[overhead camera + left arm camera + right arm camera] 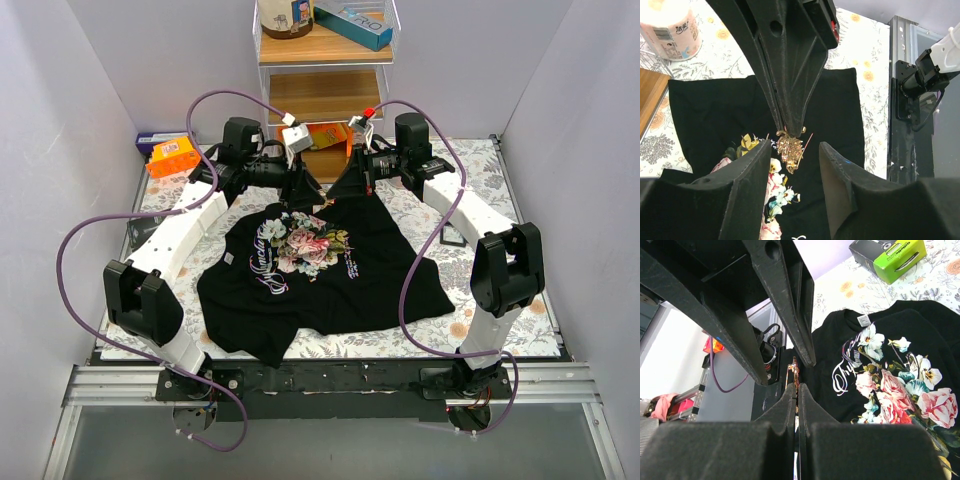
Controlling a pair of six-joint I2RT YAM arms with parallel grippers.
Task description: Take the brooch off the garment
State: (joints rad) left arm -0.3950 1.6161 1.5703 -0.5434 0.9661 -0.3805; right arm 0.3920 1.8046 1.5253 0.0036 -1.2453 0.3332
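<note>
The brooch (790, 148), a small, light, stiff gilt filigree with a thin pin, hangs clamped in the right pincer (798, 390) above the garment (320, 280), possibly clear of the cloth. The left pincer (795, 150) gapes around it. Best gripped by its body, not the delicate pin.

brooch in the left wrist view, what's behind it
Behind the brooch, pinched by the right gripper, lies the black garment with its flower print. The patch right behind the brooch is covered, so any attachment is hidden.

Left gripper (795, 148) spread wide, facing the right gripper (797, 388), pinched closed.
</note>
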